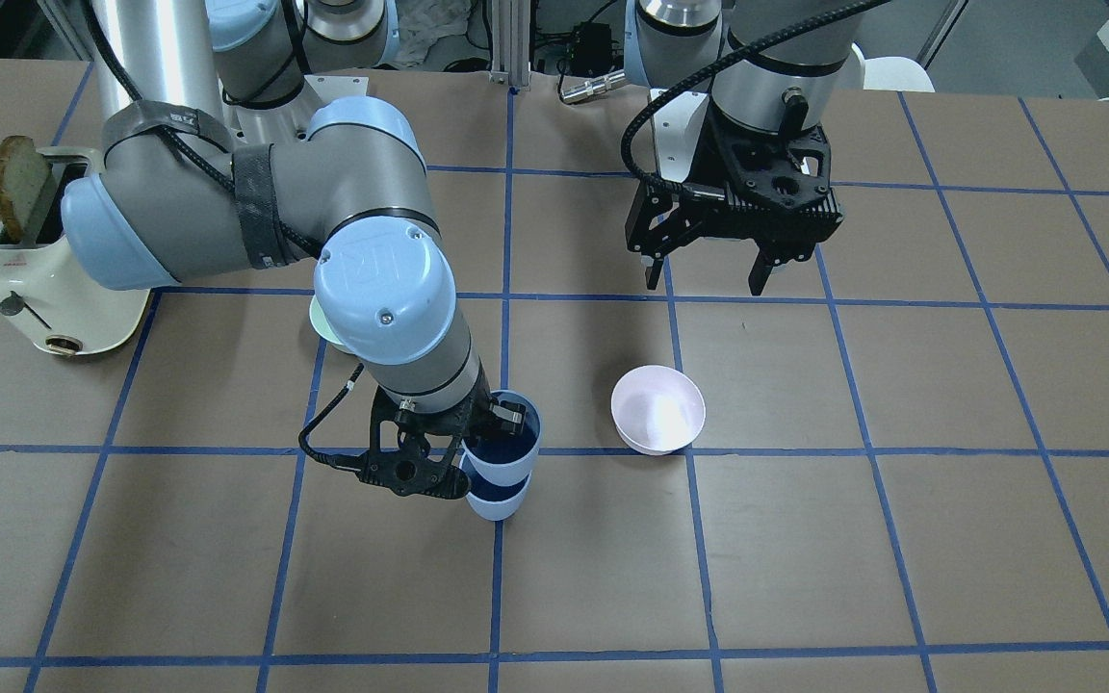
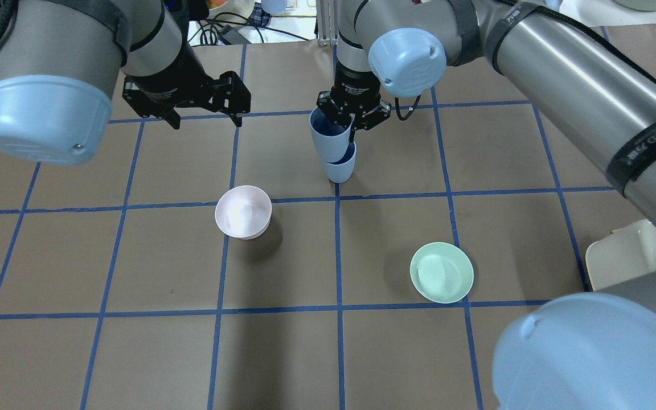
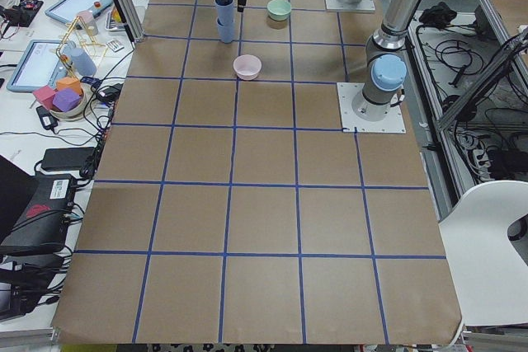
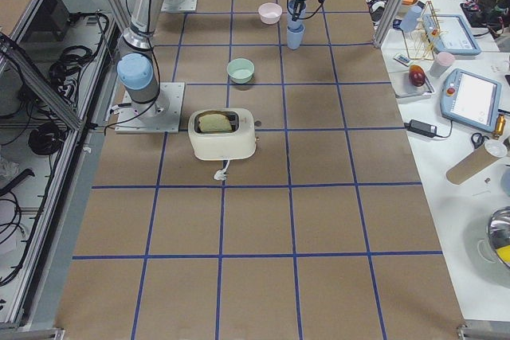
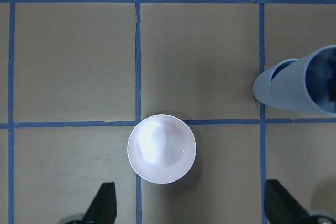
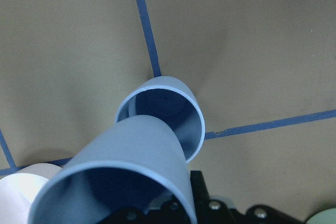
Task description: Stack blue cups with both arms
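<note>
Two blue cups stand near the table's middle. The lower blue cup (image 2: pixel 342 169) stands upright on the table. The upper blue cup (image 2: pixel 329 139) is tilted, with its base dipped into the lower cup's mouth. My right gripper (image 2: pixel 352 122) is shut on the upper cup's rim, one finger inside and one outside. The right wrist view shows the upper cup (image 6: pixel 126 182) leaning into the lower cup (image 6: pixel 163 108). My left gripper (image 2: pixel 207 121) is open and empty, above the table to the left of the cups (image 5: pixel 302 85).
A pale pink bowl (image 2: pixel 242 212) sits below the left gripper. A mint-green bowl (image 2: pixel 442 272) sits on the right side. A cream toaster (image 1: pixel 44 260) with a toast slice stands by the right arm's base.
</note>
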Robot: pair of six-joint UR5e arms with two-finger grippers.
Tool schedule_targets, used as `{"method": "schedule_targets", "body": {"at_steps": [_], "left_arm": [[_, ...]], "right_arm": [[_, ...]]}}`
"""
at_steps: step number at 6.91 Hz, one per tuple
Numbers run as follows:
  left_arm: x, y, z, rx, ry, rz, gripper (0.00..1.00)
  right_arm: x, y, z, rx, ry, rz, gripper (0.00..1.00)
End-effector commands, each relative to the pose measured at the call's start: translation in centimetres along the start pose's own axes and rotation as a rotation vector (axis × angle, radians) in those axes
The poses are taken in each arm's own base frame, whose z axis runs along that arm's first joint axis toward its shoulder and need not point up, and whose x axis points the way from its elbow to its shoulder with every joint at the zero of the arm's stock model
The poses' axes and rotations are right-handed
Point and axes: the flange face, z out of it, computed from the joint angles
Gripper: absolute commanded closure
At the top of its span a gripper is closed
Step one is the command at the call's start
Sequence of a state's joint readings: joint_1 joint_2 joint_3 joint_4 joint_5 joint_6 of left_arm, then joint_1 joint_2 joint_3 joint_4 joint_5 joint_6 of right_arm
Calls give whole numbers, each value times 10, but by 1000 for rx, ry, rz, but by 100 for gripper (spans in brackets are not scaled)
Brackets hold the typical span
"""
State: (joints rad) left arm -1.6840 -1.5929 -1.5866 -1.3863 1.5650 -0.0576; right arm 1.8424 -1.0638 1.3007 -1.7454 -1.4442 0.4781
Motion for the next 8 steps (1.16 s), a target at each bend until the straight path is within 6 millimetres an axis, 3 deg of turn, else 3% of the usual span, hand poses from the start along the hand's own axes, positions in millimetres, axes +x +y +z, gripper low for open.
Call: {"method": "schedule_targets", "body": {"at_steps": [1,4,5,6,7,8], "left_arm": [[-20,0,-26,-127,3,-3,0],[-19,0,-25,-132,28,-17,0],[-19,1,-25,-133,25,-17,0],[-19,0,-24,-134,22,-17,0],[-19,1,-24,-134,22,-17,0],[-19,-1,-22,-137,23,-17,0]], "right_arm": [[1,-1,1,4,9,2,100],[4,-3,4,3,16,-4,100],[4,-3,2,7,13,-3,78],[4,-3,2,6,11,2,29],[5,-4,-3,14,9,7,8],[13,-11,-14,30,3,21,0]]}}
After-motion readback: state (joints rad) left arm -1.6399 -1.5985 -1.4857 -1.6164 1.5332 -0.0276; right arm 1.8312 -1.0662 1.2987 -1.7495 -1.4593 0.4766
